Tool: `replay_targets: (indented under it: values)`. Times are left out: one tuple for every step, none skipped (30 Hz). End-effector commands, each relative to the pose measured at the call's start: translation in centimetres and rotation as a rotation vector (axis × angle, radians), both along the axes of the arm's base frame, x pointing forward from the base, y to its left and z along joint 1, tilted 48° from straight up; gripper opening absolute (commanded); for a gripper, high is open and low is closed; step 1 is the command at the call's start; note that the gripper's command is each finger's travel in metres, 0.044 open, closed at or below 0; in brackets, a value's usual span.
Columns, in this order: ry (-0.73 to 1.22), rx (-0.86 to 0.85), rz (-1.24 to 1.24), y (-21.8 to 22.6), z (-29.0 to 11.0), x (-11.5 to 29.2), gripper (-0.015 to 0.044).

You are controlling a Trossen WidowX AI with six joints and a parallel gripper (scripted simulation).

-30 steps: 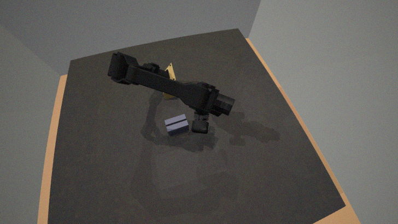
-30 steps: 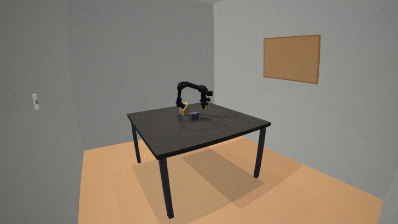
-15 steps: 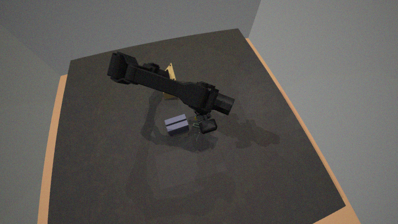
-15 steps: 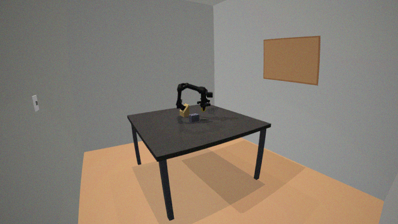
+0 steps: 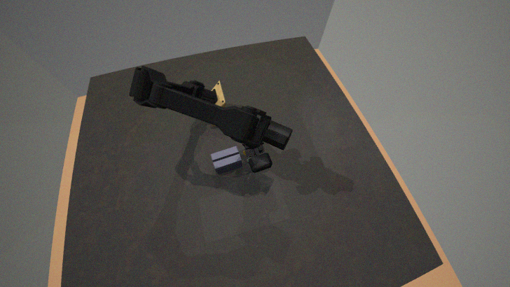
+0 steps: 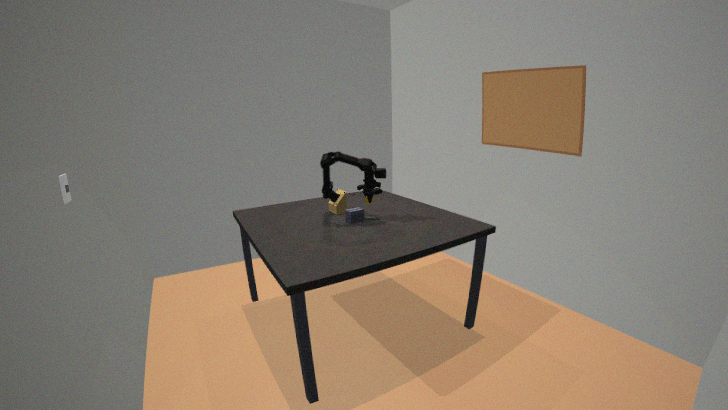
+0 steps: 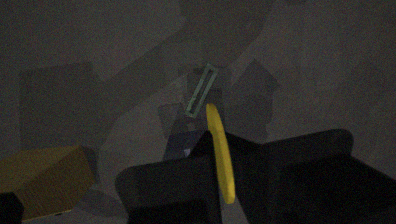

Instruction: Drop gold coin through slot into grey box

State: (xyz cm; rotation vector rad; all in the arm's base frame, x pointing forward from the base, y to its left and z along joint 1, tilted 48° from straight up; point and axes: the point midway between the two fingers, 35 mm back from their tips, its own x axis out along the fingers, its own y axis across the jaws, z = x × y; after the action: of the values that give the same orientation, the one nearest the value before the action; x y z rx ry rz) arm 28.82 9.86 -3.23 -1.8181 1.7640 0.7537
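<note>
My gripper is shut on the gold coin, which stands edge-on between the fingers and sticks out past the fingertips. The gripper points down and hangs above the table, just right of the grey box in the top view. The box's lid has a narrow dark slot along its length. In the wrist view the box is partly hidden behind the left finger. The dark-green holder lies empty beyond the coin's tip; I cannot make it out in the top and exterior views.
The arm's gold-coloured base mount stands behind the box, at the lower left in the wrist view. The dark table carries the arm's shadows around the box and holder.
</note>
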Motion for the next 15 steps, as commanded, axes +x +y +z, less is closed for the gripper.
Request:
replay_targets:
  values:
    - [0.005,-0.008,0.006,-0.8,0.9,-0.2,0.0000]
    - [0.005,-0.008,0.006,-1.0,1.1,-0.3,0.0000]
    - [0.005,-0.008,0.006,-1.2,1.2,-0.3,0.0000]
    - [0.006,-0.008,0.006,-1.3,1.4,-0.3,0.0000]
    - [0.006,-0.008,0.006,-1.5,1.6,-0.4,0.0000]
    - [0.006,-0.008,0.006,-1.7,1.8,-0.4,0.0000]
    - [0.006,-0.008,0.006,-1.9,2.0,-0.5,0.0000]
    - [0.006,-0.008,0.006,-2.0,2.2,-0.5,0.0000]
    - [0.006,-0.008,0.006,-2.2,2.4,-0.6,0.0000]
    - [0.006,-0.008,0.006,-2.4,2.6,-0.6,0.0000]
    - [0.006,-0.008,0.006,-2.5,2.8,-0.7,0.0000]
    - [0.006,-0.009,0.006,-2.7,2.9,-0.7,0.0000]
    - [0.006,-0.009,0.006,-2.9,3.1,-0.8,0.0000]
    - [0.006,-0.009,0.006,-3.1,3.3,-0.9,0.0000]
    - [0.006,-0.009,0.006,-3.2,3.5,-0.9,0.0000]
